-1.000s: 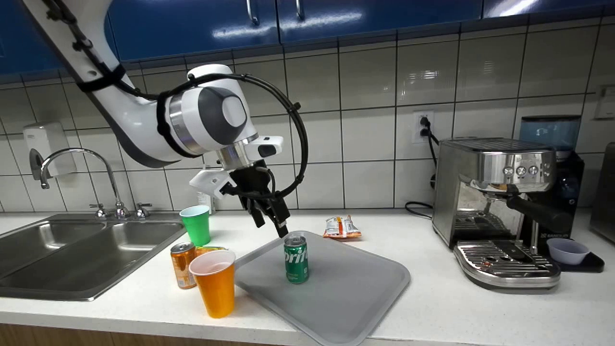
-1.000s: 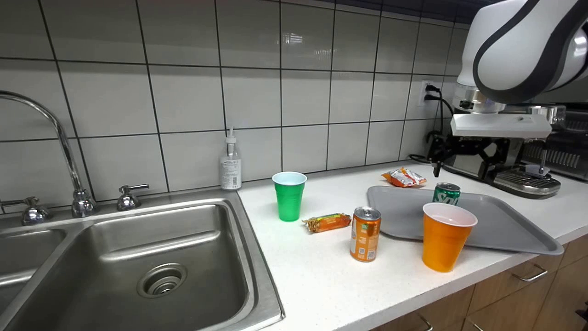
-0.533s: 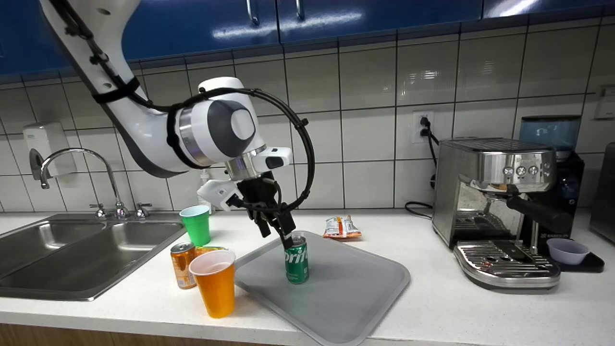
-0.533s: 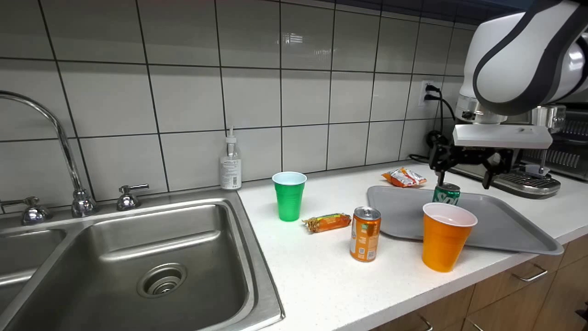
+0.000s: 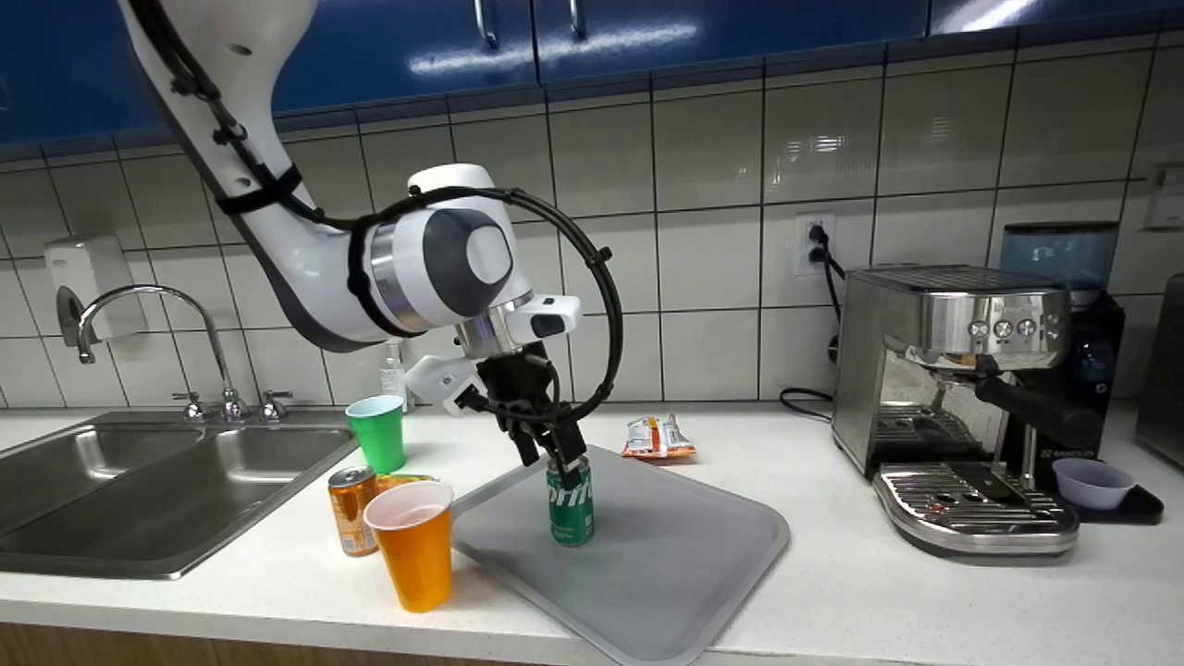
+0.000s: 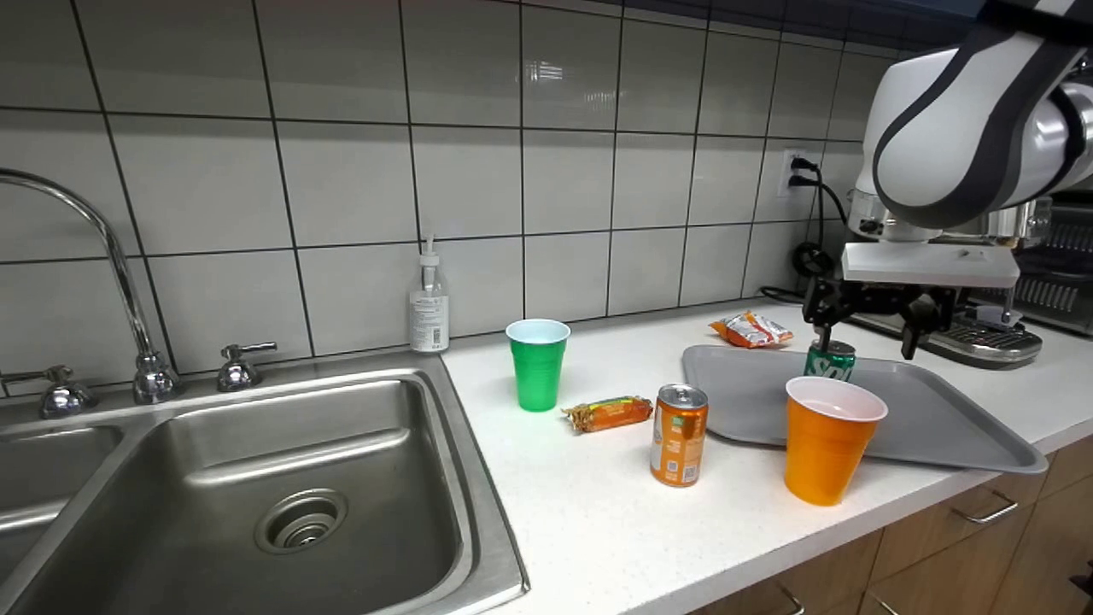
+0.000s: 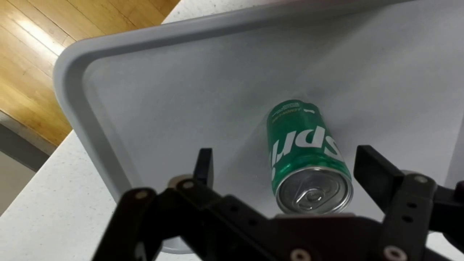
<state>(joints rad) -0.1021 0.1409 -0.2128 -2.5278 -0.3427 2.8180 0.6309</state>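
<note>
White counter [image 5: 814, 592], gray tray [image 5: 666, 555] atop — 1 green Sprite can [image 7: 304, 152] standing there, gripper [image 7: 285, 159] spread wide near its top.

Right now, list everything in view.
Tray: 1, grey, on counter
Sprite can: 1, green, on tray
Orange cup: 1, orange, beside tray
Drink can: 1, orange, near tray
Snack bag: 1, orange-white, behind tray
Sink: 1, steel, in counter
Faucet: 1, chrome, behind sink
Green cup: 1, green, near sink
Wrapped roll: 1, orange, near green cup
Pump bottle: 1, clear, by wall
Espresso machine: 1, silver, on counter
Grinder: 1, black, near espresso machine
Bowl: 1, lavender, near grinder
Cabinets: several, blue, overhead
Arm: 1, white, above counter
Gripper: 1, black, open at Sprite can
</note>
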